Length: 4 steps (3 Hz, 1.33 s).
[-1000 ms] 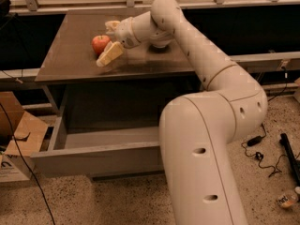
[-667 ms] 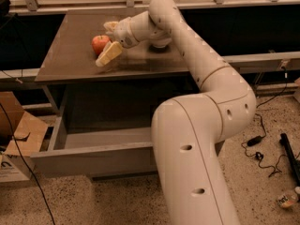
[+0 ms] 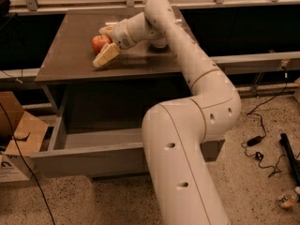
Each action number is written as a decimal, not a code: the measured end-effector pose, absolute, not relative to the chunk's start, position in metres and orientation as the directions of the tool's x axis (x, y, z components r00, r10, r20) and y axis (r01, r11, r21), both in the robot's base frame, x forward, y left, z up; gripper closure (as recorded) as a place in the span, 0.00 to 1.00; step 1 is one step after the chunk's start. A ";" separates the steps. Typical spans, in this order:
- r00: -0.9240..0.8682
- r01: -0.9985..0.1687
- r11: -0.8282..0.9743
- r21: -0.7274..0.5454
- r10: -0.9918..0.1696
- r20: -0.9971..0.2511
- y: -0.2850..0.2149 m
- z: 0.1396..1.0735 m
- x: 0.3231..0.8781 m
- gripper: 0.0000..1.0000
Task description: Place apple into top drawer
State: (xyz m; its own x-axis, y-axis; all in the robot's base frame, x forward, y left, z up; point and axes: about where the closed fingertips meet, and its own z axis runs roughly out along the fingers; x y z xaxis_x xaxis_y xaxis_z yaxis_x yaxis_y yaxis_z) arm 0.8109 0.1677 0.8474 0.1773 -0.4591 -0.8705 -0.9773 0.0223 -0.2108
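gripper (image 3: 103, 46) straddles apple (image 3: 98, 43) on bench (image 3: 61, 62); cannot tell if pinching. risk: loose hold, apple rolls off bench, misses open drawer (image 3: 89, 156) below.

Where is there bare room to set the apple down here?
Bare: top drawer floor between its left wall and the arm; cabinet top left of the apple. Crowded: around the apple, where the gripper sits.

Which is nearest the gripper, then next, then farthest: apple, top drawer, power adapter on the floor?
1. apple, right at the gripper on the cabinet top.
2. top drawer, open, below the cabinet top.
3. power adapter, floor, far right.
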 end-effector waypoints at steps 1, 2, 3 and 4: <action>0.180 -0.978 0.011 -0.209 -0.463 -0.868 0.170 0.846 0.812 0.39; 0.217 -0.971 -0.015 -0.238 -0.473 -0.854 0.174 0.855 0.808 0.62; 0.256 -0.961 -0.028 -0.276 -0.474 -0.843 0.172 0.868 0.805 0.85; 0.293 -0.951 -0.054 -0.306 -0.481 -0.826 0.164 0.876 0.797 1.00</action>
State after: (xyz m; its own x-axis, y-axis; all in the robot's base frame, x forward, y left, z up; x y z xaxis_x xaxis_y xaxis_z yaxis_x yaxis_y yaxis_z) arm 0.7966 0.1645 0.8760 0.2928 -0.4812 -0.8262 -0.9506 -0.0538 -0.3056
